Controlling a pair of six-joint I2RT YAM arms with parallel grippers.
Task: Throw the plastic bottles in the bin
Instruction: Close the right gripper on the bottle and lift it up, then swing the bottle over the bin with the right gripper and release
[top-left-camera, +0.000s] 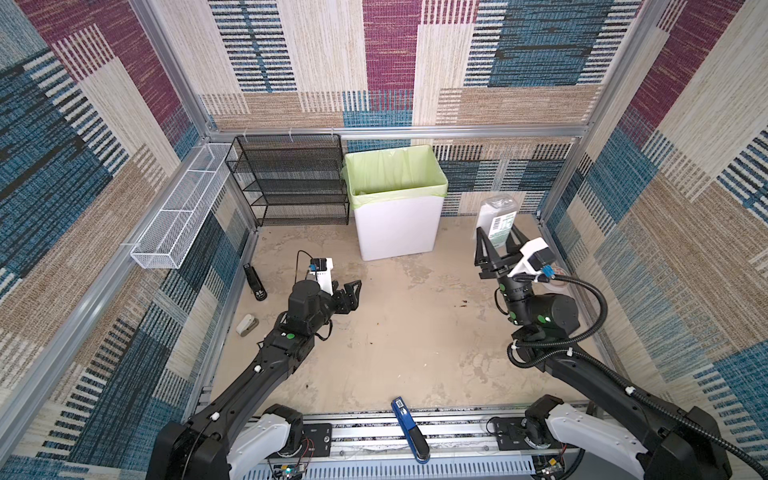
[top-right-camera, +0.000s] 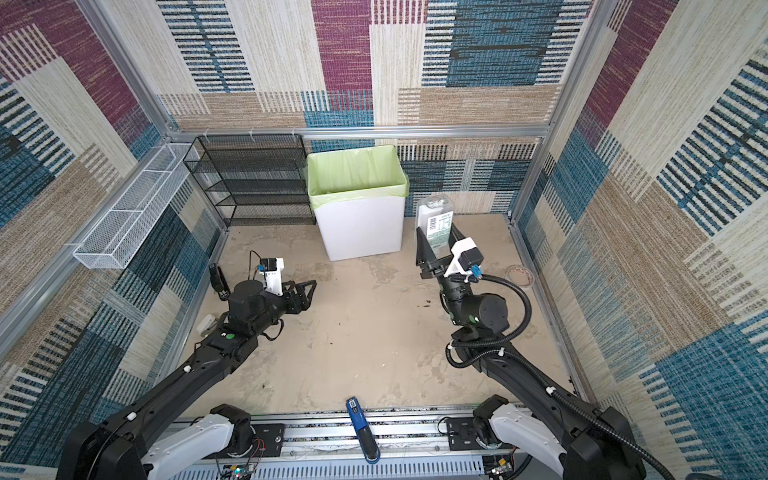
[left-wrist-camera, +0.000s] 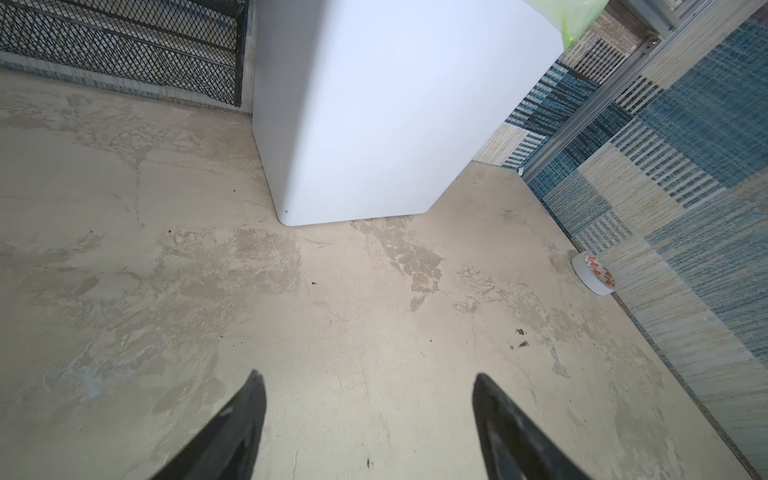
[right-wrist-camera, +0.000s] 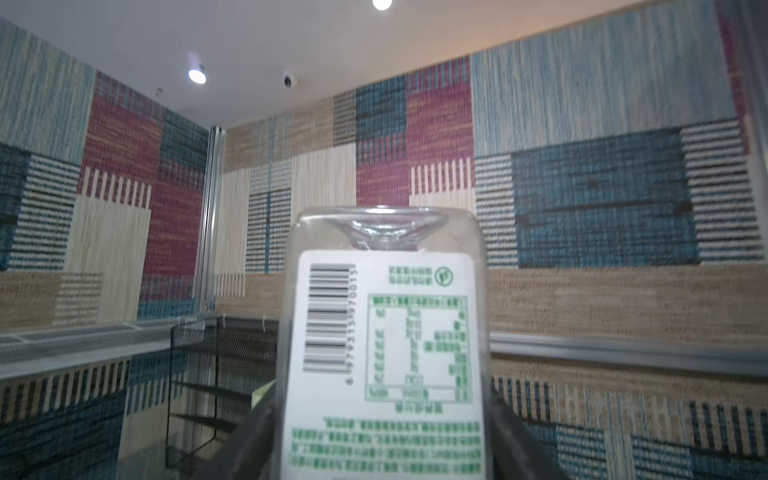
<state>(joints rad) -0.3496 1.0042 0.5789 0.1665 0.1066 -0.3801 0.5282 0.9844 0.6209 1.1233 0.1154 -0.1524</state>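
Woven patchwork walls (top-left-camera: 540, 50) in blue, maroon and beige, set in an aluminium frame (top-left-camera: 399, 132), close in three sides of the cell. The surface (top-left-camera: 395, 332) is beige, blotched with darker patches and a few dark specks. At the back stands the white bin (top-left-camera: 397, 232), its light green liner folded over the rim, with a black mesh rack (top-left-camera: 291, 183) just beside it and a long white wire basket (top-left-camera: 178, 212) on the left wall.

The left gripper (left-wrist-camera: 366, 376) hangs spread and empty over bare surface in front of the bin. The right gripper (top-left-camera: 498, 230) pinches a clear plastic bottle (top-left-camera: 496, 220), base uppermost, raised above the surface to the right of the bin and apart from it.

A blue-and-black stapler (top-left-camera: 409, 428) lies at the near edge. A white tape roll (left-wrist-camera: 594, 274) with orange marks sits against the right wall.

The bottle's white label (right-wrist-camera: 386, 361) carries a black barcode, a green-ruled table and lines of green print, too blurred to read.
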